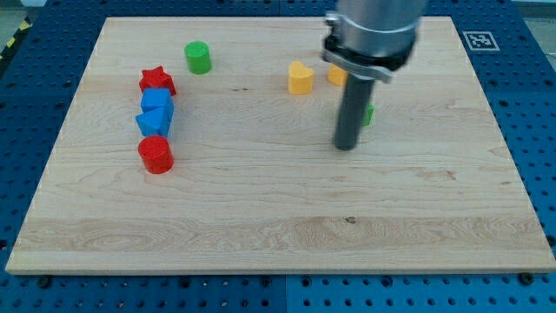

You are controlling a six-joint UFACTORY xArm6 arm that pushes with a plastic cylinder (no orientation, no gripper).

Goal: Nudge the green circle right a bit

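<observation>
The green circle (198, 57) stands upright near the view's top left of the wooden board (278, 217). My tip (347, 147) rests on the board right of the middle, far to the right of and below the green circle. A second green block (370, 115) shows as a sliver just behind the rod on its right side; its shape is hidden.
A red star (157, 83), a blue cube (157, 102), another blue block (154, 122) and a red circle (156, 155) form a column at the left. A yellow heart-like block (300, 78) and an orange-yellow block (336, 75), partly hidden by the arm, lie near the top middle.
</observation>
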